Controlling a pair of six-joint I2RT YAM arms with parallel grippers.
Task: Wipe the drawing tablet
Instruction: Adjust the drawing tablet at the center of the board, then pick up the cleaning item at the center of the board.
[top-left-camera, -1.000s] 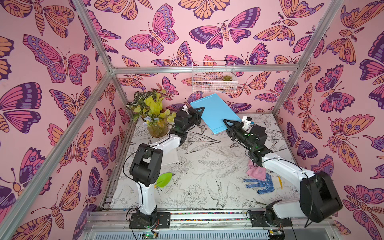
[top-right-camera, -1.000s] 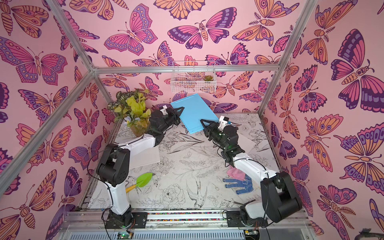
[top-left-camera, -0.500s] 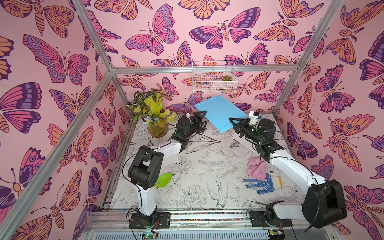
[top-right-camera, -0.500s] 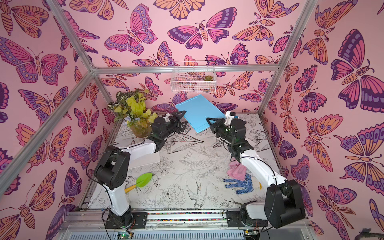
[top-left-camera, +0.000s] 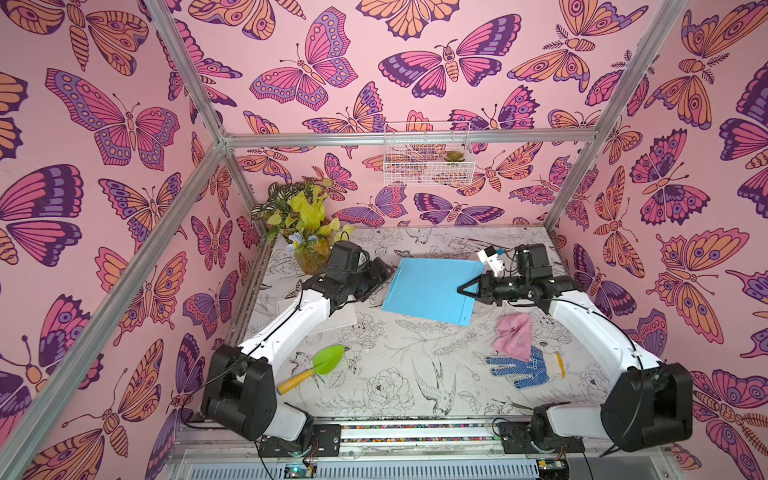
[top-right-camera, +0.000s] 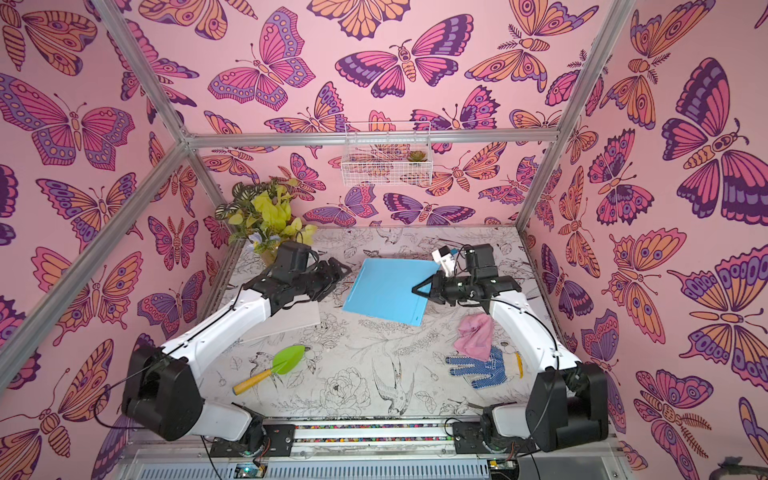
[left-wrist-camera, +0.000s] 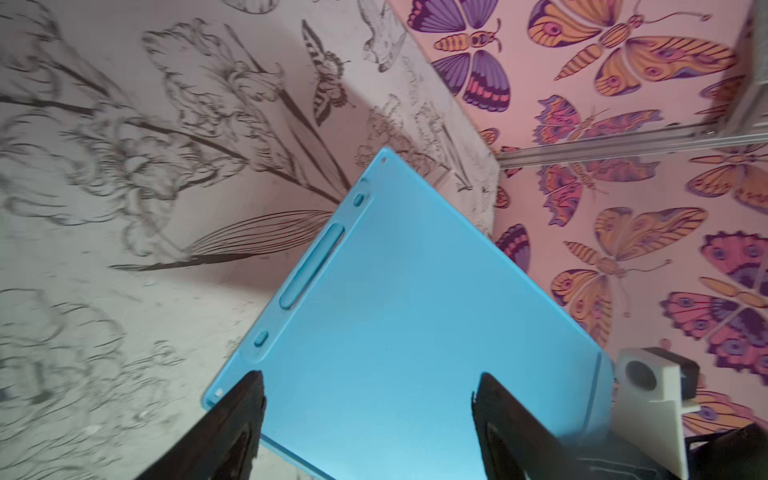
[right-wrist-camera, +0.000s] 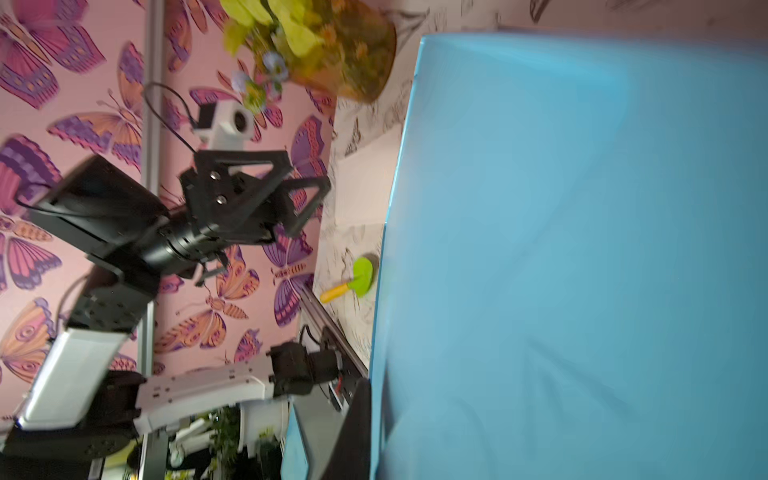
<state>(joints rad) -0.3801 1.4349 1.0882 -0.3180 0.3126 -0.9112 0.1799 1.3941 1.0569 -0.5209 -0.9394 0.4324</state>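
- the tablet (top-left-camera: 432, 289) sits near the plant pot (top-left-camera: 311, 257), on the side toward your right arm. you cannot tell whether it lies flat on the table (top-left-camera: 395, 345) or hangs just off it.
- your right claw (top-left-camera: 463, 289) is closed on the tablet edge farthest from the plant pot, pinching the thin rim.
- your left claw (left-wrist-camera: 368, 386) stands open, fingers (left-wrist-camera: 245, 415) spread, just beside the edge nearest the plant pot and holding nothing.
- expect a thin, stiff, light plastic slab. it looks smooth, so it is likely slippery in a one-edge pinch and may twist.
- take it by the border strip with the long slot (left-wrist-camera: 311, 266), not the broad face.
- the pink cloth (top-left-camera: 514, 336) lies well apart from the plant pot, beyond the tablet. it looks soft and limp, so pinch a fold.
- no brand, label or writing is readable anywhere.
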